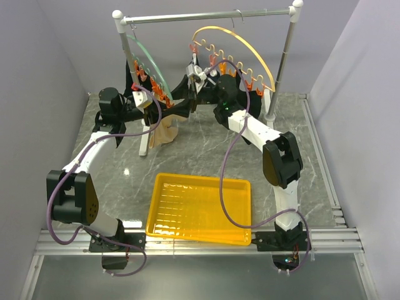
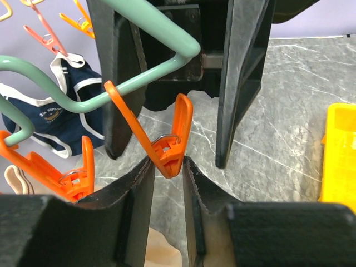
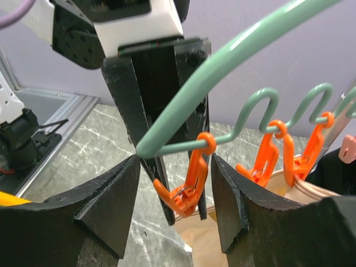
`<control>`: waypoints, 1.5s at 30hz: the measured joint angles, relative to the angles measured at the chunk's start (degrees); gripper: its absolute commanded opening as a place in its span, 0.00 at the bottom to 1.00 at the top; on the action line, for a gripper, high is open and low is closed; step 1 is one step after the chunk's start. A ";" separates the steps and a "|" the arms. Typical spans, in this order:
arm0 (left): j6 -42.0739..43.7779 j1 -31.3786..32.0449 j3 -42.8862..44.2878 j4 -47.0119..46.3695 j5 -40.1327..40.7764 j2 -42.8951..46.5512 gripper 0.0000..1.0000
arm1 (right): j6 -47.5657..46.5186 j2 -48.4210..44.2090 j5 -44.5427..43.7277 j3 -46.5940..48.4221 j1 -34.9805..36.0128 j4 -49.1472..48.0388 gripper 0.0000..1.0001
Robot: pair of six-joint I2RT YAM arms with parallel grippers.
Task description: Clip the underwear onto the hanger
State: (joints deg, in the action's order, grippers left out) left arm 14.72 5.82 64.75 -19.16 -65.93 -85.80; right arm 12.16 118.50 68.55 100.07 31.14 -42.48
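Observation:
The green hanger (image 1: 149, 62) hangs from the rail at the left, with orange clips along it. Its end clip (image 2: 168, 153) sits between my left gripper's (image 2: 168, 160) fingertips, which are closed in on its lower tip. My right gripper (image 3: 175, 161) is open, its fingers standing wide on either side of the same clip (image 3: 189, 186), facing the left gripper. In the top view the two grippers meet under the hanger's lower end, left (image 1: 164, 114) and right (image 1: 182, 107). The beige underwear (image 1: 165, 132) hangs just below them. It also shows in the left wrist view (image 2: 161, 253) and the right wrist view (image 3: 206, 245).
A navy white-trimmed brief (image 2: 50, 117) hangs behind on the yellow hanger (image 1: 237, 44). The rack's white posts (image 1: 282, 56) stand at the back. A yellow tray (image 1: 200, 209) lies near the front of the marble table.

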 measured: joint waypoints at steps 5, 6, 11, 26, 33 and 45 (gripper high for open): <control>0.02 0.00 0.31 0.44 -0.28 -0.09 0.30 | 0.74 0.00 -0.22 0.81 0.07 -0.85 0.60; 0.04 0.00 0.37 0.57 -0.31 -0.11 0.30 | 0.85 0.02 -0.20 0.87 0.07 -0.94 0.59; -0.68 0.00 0.59 -0.17 -0.17 -0.15 0.54 | 0.87 0.02 -0.20 0.87 0.09 -1.16 0.59; -2.69 0.96 0.63 -2.47 1.36 -0.57 0.33 | 2.56 0.00 -0.81 0.74 0.11 -1.86 0.63; -4.55 0.96 1.11 -2.75 1.31 -1.33 0.27 | 1.75 0.00 -0.33 0.68 0.11 -2.12 0.67; -7.08 0.94 1.92 -3.10 -0.04 -1.75 0.29 | -0.26 0.00 -0.20 0.74 -0.07 -2.56 0.33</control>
State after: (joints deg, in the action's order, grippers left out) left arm 7.64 6.76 66.67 -22.26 -65.98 -87.55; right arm 11.90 118.50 68.36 100.82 31.07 -45.04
